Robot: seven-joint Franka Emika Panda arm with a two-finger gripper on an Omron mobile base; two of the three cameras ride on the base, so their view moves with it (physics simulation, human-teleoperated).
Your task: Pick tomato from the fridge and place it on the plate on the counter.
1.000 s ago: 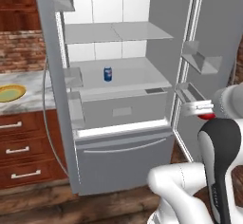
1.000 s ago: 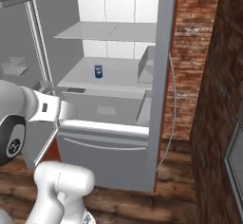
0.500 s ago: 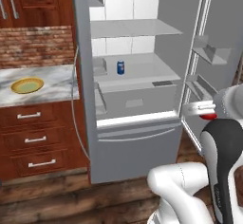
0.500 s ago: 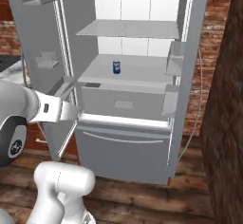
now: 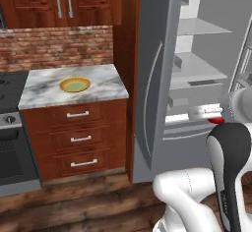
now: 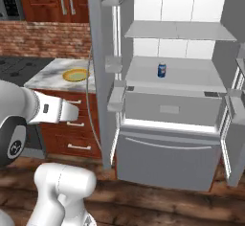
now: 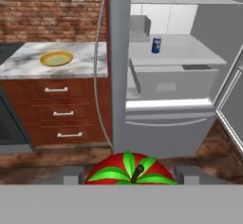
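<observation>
In the hand view our gripper is closed around the tomato, its two grey fingertips pressed against the fruit's left and right sides, green stem top facing the camera. Our arm reaches out level at about drawer height, in front of the open fridge. Going left to right in that view, we see the plate lying on the counter, then the fridge's open door edge, then a blue soda can standing on a shelf inside. In the left base view a sliver of red shows by the wrist.
</observation>
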